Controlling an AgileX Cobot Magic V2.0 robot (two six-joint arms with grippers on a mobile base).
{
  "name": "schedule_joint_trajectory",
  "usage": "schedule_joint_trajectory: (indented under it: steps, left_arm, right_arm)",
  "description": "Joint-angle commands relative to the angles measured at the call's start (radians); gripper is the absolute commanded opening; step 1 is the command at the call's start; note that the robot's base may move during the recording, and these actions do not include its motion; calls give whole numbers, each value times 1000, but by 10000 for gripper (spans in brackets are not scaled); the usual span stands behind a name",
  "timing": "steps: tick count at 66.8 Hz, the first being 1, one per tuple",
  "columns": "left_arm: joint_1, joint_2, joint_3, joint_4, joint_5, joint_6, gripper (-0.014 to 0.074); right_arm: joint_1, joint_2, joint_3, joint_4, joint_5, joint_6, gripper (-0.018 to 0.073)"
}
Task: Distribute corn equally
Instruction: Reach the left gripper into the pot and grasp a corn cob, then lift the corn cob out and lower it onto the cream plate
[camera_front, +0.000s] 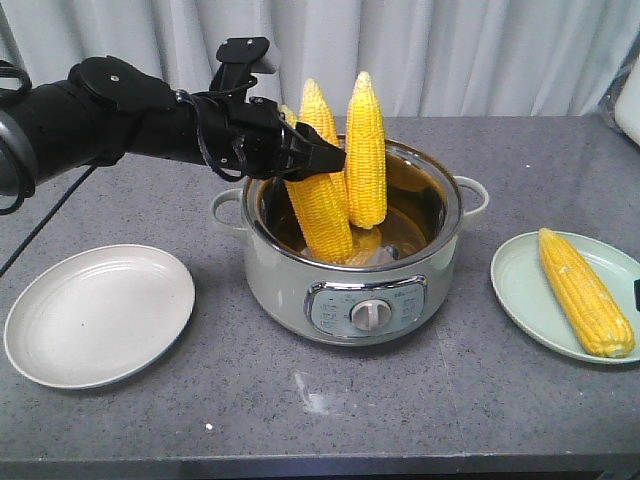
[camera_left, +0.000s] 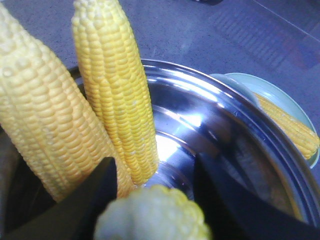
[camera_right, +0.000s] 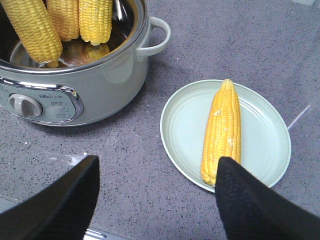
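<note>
On the near left, cream plate (camera_front: 100, 315): bare, 0 cobs on it, apart from the pot
Near right, green plate (camera_front: 518, 285): 1 lone cob (camera_front: 585, 295) lying along it, pale tip toward the far side
Right gripper (camera_right: 157, 162): jaws spread wide and gripping nothing, hovering over the grey table (camera_right: 125, 150) just beside the green plate
Pot (camera_front: 290, 290): between the 2 plates, with 3 cobs standing in it; the upright cob (camera_front: 365, 150) and the leaning cob (camera_front: 318, 205) touch side by side
Left gripper (camera_front: 325, 158): over the pot's rim, fingers either side of the third cob (camera_left: 150, 215); they are gripping it
Left arm (camera_front: 90, 115): stretched roughly level, reaching in from the left
Step in hand: probably taking a cob for the cream plate, since an even split looks like 2 per plate
Next move: you need a straight lift clear of rim and neighbours before swinging left
</note>
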Motion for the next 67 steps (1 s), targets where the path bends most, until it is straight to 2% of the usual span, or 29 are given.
schedule_joint_trajectory:
  steps: [1, 6, 18, 41, 45, 50, 53, 67]
  left_arm:
    - [-7, -50, -34, -46, -12, 3, 225]
    - [-7, -50, -34, -46, -5, 3, 200]
    - [-6, -59, -56, -46, 46, 2, 200]
    - [-3, -151, -238, -33, 175, 2, 202]
    - [-3, -176, -263, 23, 194, -1, 202]
    - [-3, -212, -285, 130, 220, -6, 202]
    - [-3, -233, -294, 207, 232, -38, 202]
    - [-3, -337, -295, 630, 283, -334, 202]
  right_arm:
    - [1, 0, -22, -4, -65, -7, 472]
    - [1, 0, -22, -4, -65, -7, 472]
    - [1, 0, -22, -4, -64, -7, 472]
    - [1, 0, -22, -4, -64, -7, 472]
    - [1, 0, -22, -4, -64, -7, 472]
    - [1, 0, -22, -4, -64, -7, 472]
    - [1, 0, -22, -4, -64, -7, 472]
    - [1, 0, -22, -4, -64, -7, 472]
